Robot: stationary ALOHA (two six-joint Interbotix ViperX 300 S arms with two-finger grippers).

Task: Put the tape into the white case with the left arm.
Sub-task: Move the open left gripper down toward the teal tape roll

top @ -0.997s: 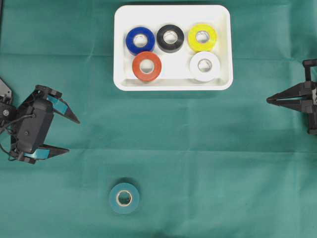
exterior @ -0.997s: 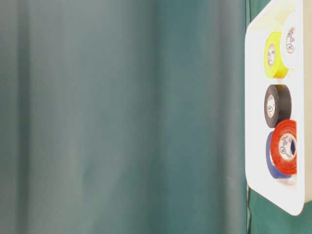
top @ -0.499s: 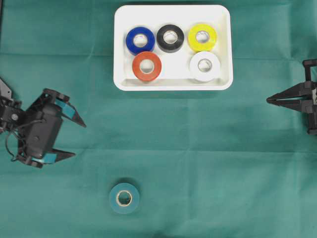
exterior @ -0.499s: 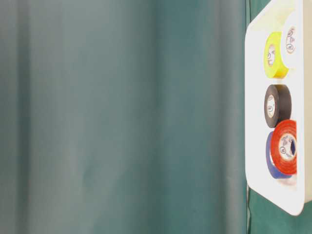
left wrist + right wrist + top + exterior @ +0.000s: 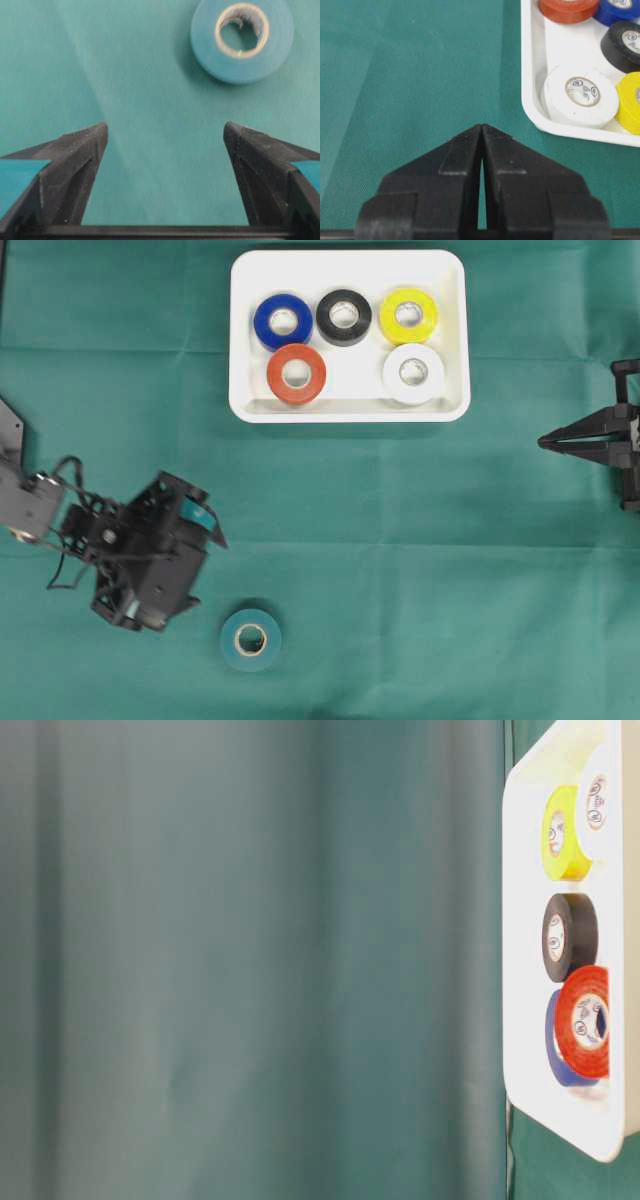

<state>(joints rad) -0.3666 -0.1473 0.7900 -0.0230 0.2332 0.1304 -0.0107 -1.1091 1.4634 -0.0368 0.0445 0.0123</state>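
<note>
Left gripper (image 5: pixel 205 565) hangs over the green cloth of the table (image 5: pixel 420 540) with its two teal-striped fingers (image 5: pixel 75 155) spread wide and nothing between them. From its own wrist view the teal tape (image 5: pixel 242 39) lies ahead and off to the right of the gap, so the jaws are not yet lined up around it. The wide spread makes sense as preparation: the roll lies flat with its core facing up, and the fingers need that much room to drop on either side of its outer wall.

From overhead, the teal tape (image 5: pixel 250 639) sits just beside the gripper on the near part of the table, apart from it, with no contact visible. The approach looks to be in hand and the grasp not begun.

Further out, the white case (image 5: pixel 350 412) rests at the far edge of the table, well apart from the loose roll. It holds a blue roll (image 5: pixel 282 322), a black roll (image 5: pixel 344 316) and a yellow roll (image 5: pixel 408 315) in its back row, a red roll (image 5: pixel 296 374) and a white roll (image 5: pixel 413 373) in front. The bare gap between red and white is the likely slot for the sixth.

At the right edge, the right gripper (image 5: pixel 548 442) is parked with its black fingers pressed together, clear of the left arm's route.
</note>
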